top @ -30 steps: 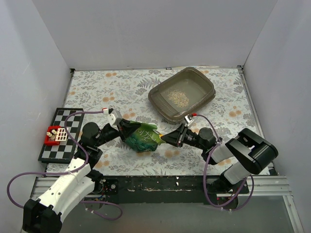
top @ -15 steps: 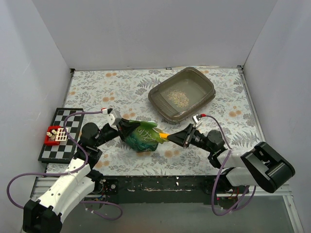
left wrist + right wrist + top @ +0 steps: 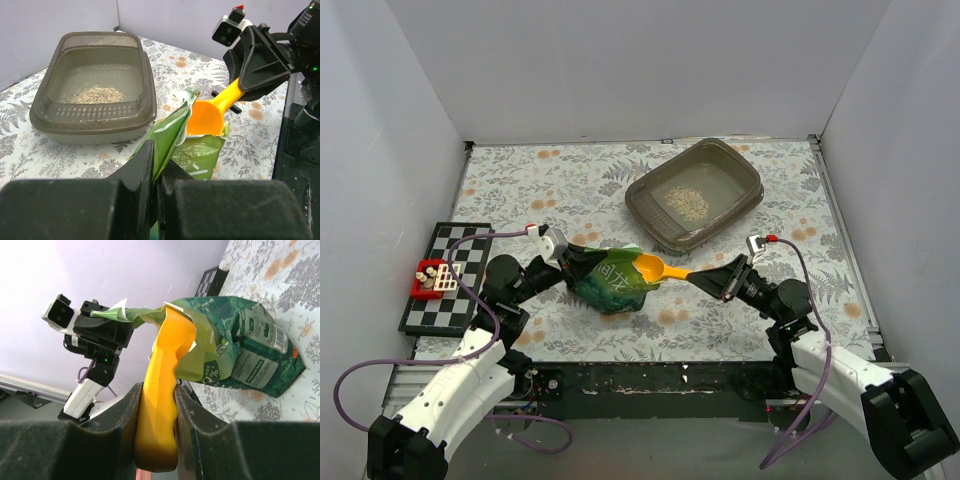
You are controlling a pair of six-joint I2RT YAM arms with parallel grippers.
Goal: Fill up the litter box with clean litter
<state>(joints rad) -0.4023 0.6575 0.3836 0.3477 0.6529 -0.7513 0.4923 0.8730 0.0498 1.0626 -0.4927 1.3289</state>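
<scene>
Orange scoop (image 3: 655, 267) tight in right end effector (image 3: 707, 278), bag rim (image 3: 171, 131) in left end effector (image 3: 569, 259)

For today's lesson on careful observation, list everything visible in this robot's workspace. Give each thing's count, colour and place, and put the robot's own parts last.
litter box: one, grey-brown, far right part of the table
clean litter: one small heap, pale beige, inside the litter box
bag: one, glossy green, open, near centre between the arms
scoop: one, orange, its bowl at the bag's mouth
chessboard: one, black and white, near left side
red holder: one, red with pale pieces in it, on the chessboard
table cover: one, pale with a grey and orange floral print, under everything
left gripper: one, black, shut on the bag's rim
right gripper: one, black, shut on the scoop's handle
</scene>
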